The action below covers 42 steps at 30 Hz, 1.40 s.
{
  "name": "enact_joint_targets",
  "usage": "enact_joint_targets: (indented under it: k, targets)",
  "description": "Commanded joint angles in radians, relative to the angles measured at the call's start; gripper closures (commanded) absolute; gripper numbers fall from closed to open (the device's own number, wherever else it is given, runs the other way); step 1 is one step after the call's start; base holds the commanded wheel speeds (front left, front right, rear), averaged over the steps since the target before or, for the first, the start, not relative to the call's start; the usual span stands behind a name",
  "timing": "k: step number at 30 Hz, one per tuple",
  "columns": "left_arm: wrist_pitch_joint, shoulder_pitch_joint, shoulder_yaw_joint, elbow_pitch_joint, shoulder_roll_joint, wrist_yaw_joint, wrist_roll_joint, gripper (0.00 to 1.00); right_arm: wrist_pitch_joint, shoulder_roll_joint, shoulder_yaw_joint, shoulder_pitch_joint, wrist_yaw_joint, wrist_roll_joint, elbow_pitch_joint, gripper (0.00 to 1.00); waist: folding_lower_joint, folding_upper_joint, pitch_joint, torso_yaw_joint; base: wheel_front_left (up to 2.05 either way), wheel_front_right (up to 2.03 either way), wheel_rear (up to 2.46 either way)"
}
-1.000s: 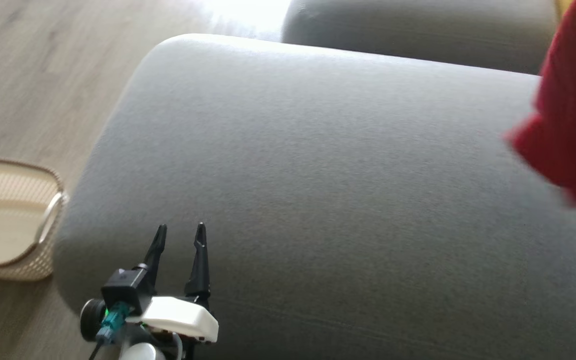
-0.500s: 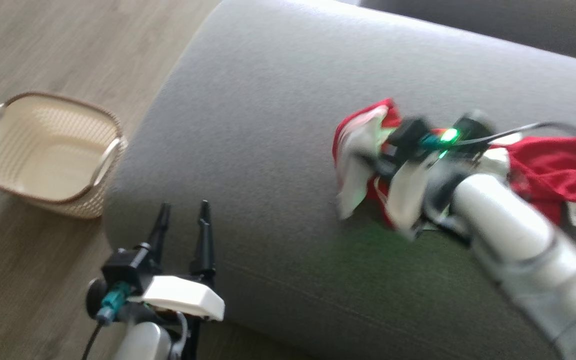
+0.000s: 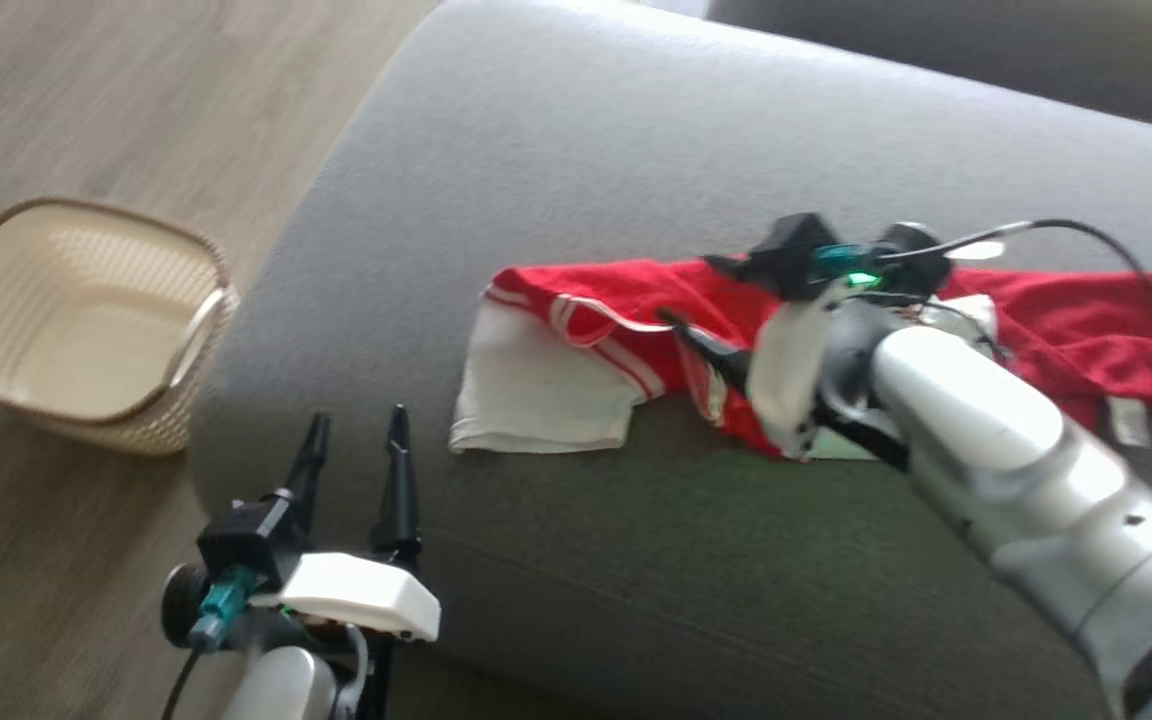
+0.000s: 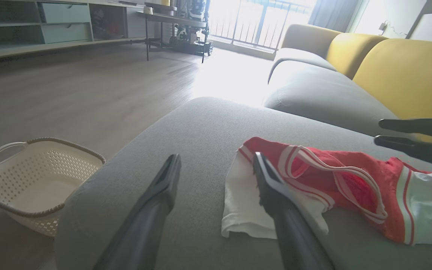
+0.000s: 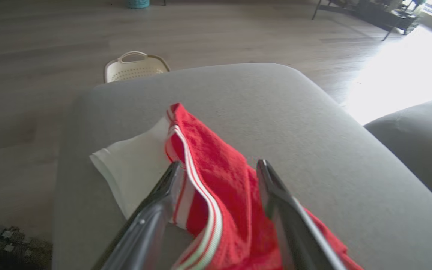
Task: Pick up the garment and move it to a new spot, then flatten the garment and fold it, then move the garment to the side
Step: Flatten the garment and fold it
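Note:
A red and white garment [image 3: 616, 290] lies stretched out across the grey sofa cushion [image 3: 586, 150], its white part at the left end. My right gripper [image 3: 686, 290] hovers low over the garment's middle, open. In the right wrist view the red cloth [image 5: 208, 150] lies beneath and between the spread fingers of that gripper [image 5: 220, 165]. My left gripper [image 3: 358, 420] is open and empty near the cushion's front left edge. In the left wrist view this gripper [image 4: 216, 157] points at the garment's [image 4: 351, 187] white end, a short way from it.
A cream perforated basket [image 3: 76, 320] stands on the wooden floor left of the cushion and looks empty. A second grey cushion [image 3: 986, 50] lies beyond. Yellow backrests [image 4: 399, 75] rise at the far right in the left wrist view.
The head camera moved only a little. The garment hung bunched from my right gripper, then came down onto the cushion; it now lies spread out and the gripper has let go. The left arm stayed put.

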Motion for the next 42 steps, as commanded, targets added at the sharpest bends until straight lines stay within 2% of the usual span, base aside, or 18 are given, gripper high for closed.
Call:
enact_joint_targets:
  k: [1, 9, 13, 17, 22, 26, 32, 42]
  targets:
    - [-0.005, -0.029, 0.041, -0.039, 0.001, -0.005, 0.011, 0.00, -0.024, -0.016, -0.013, -0.023, 0.000, 0.010, -0.009, 0.00, 0.0000, 0.0000, -0.026, -0.042, 0.00, 0.00, 0.00]
    - [-0.005, -0.021, 0.089, -0.068, 0.001, -0.020, 0.036, 0.00, -0.135, -0.096, -0.128, 0.050, 0.000, 0.025, -0.025, 0.00, 0.0000, 0.0000, -0.077, -0.192, 0.00, 0.00, 0.00]
    - [-0.005, -0.022, 0.099, -0.089, 0.001, -0.023, 0.041, 0.00, -0.189, -0.125, -0.255, 0.123, 0.000, 0.000, -0.050, 0.00, 0.0000, 0.0000, -0.084, -0.259, 0.00, 0.00, 0.00]
    - [-0.005, -0.020, 0.108, -0.105, 0.001, -0.022, 0.045, 0.00, -0.216, -0.120, -0.431, 0.235, 0.000, -0.050, -0.105, 0.00, 0.0000, 0.0000, -0.083, -0.319, 0.00, 0.00, 0.00]
    - [-0.005, -0.008, 0.111, -0.103, 0.001, -0.018, 0.043, 0.00, -0.223, -0.033, -0.704, 0.430, 0.000, -0.154, -0.240, 0.00, 0.0000, 0.0000, -0.082, -0.372, 0.00, 0.00, 0.00]
    - [-0.005, 0.004, 0.111, -0.102, 0.001, -0.016, 0.041, 0.00, -0.223, 0.061, -0.824, 0.583, 0.000, -0.272, -0.373, 0.00, 0.0000, 0.0000, -0.080, -0.398, 0.00, 0.00, 0.00]
    - [-0.005, 0.014, 0.114, -0.130, 0.001, -0.012, 0.021, 0.00, -0.215, 0.139, -0.899, 0.709, 0.000, -0.370, -0.489, 0.00, 0.0000, 0.0000, -0.078, -0.404, 0.00, 0.00, 0.00]
    - [-0.005, 0.019, 0.090, -0.118, 0.001, -0.018, 0.025, 0.00, -0.183, 0.167, -0.924, 0.754, 0.000, -0.409, -0.554, 0.00, 0.0000, 0.0000, -0.072, -0.392, 0.00, 0.00, 0.00]
